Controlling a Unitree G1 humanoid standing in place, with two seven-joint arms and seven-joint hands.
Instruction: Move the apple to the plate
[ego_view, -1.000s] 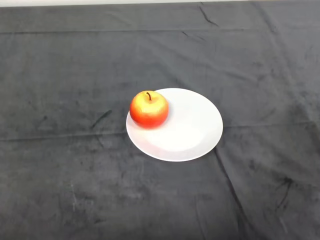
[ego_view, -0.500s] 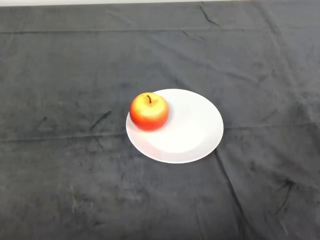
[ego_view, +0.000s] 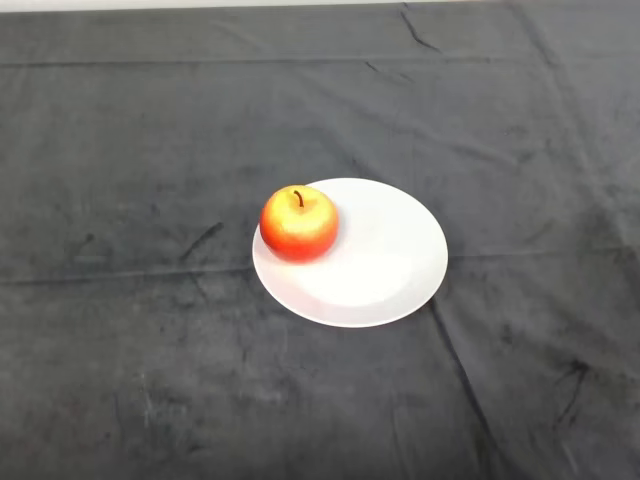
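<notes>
Red-yellow round apple (ego_view: 298, 223) upright on round white plate's (ego_view: 385, 262) left rim | task looks done | robot hand unseen, left one open

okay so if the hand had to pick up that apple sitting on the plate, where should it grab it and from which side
Probably around its widest middle, coming from above. The apple sits upright, stem up, on the left rim of the white plate, so its round sides are free for fingers to curl round, while a low sideways approach from the right would likely cross the plate.
</notes>
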